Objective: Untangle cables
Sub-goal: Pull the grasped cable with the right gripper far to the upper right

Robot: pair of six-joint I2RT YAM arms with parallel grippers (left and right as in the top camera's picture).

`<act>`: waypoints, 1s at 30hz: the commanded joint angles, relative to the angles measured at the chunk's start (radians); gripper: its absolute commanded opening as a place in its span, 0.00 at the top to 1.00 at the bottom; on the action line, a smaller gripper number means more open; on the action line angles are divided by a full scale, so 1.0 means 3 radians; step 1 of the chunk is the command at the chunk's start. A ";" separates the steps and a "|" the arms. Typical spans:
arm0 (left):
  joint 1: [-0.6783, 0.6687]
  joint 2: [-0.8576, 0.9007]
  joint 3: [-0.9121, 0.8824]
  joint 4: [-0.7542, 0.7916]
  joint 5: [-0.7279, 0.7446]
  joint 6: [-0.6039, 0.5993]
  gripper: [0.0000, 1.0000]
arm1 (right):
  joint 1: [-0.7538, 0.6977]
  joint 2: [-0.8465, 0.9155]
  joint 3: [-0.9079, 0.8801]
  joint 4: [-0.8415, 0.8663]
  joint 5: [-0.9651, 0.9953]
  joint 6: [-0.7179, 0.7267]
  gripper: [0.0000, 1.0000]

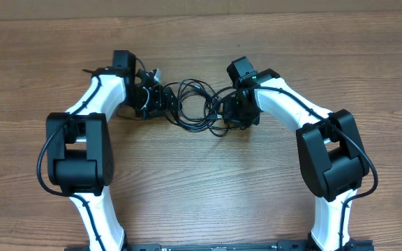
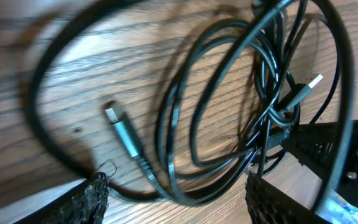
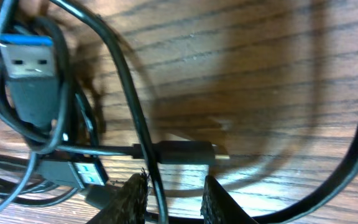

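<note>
The cables [image 1: 195, 104] are a tangle of thin black loops on the wooden table, between my two grippers. My left gripper [image 1: 160, 100] is at the tangle's left edge. In the left wrist view its fingers [image 2: 176, 196] are wide open, with several cable loops [image 2: 229, 106] lying between and beyond them. A silver-tipped plug [image 2: 122, 132] lies loose on the wood. My right gripper [image 1: 227, 111] is at the tangle's right edge. Its fingers [image 3: 174, 200] are narrowly open, with one cable strand [image 3: 143, 143] running between them beside the left finger. A blue-insert USB plug [image 3: 27, 68] and a small plug [image 3: 185, 152] lie close by.
The bare wooden table [image 1: 201, 188] runs all around the tangle. Both arms' white and black links [image 1: 79, 150] [image 1: 333, 150] reach in from the front edge. A pale wall edge [image 1: 201, 5] bounds the back of the table.
</note>
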 commanded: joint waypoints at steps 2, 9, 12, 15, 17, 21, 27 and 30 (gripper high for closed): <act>-0.0252 0.0039 0.0069 0.0027 -0.0679 -0.0497 0.25 | 0.0001 0.0004 -0.0013 0.0034 -0.0062 0.0018 0.93; -0.0584 0.0067 0.0069 0.0071 -0.1567 -0.0923 0.36 | -0.0037 -0.0045 0.0057 -0.0062 -0.0233 0.0004 0.96; -0.0642 0.0121 0.0069 0.0108 -0.1666 -0.0968 0.47 | -0.0079 -0.0193 0.0186 -0.0173 -0.0454 -0.0109 0.96; -0.0636 0.0135 0.0069 0.0111 -0.1654 -0.0969 0.42 | -0.0081 -0.0439 0.0226 -0.0239 -0.0463 -0.0188 0.96; -0.0636 0.0144 0.0069 0.0112 -0.1659 -0.0968 0.41 | -0.0103 -0.0641 0.0235 -0.0273 -0.0463 -0.0210 0.96; -0.0638 0.0188 0.0069 0.0127 -0.1654 -0.0968 0.54 | -0.0188 -0.0980 0.0235 -0.0303 -0.0464 -0.0209 0.96; -0.0638 0.0196 0.0069 0.0137 -0.1653 -0.0968 0.80 | -0.0346 -0.1489 0.0237 -0.0305 -0.0570 -0.0226 0.96; -0.0637 0.0196 0.0069 0.0132 -0.1652 -0.0968 0.93 | -0.0490 -0.1705 0.0237 -0.0233 -0.0600 -0.0417 0.96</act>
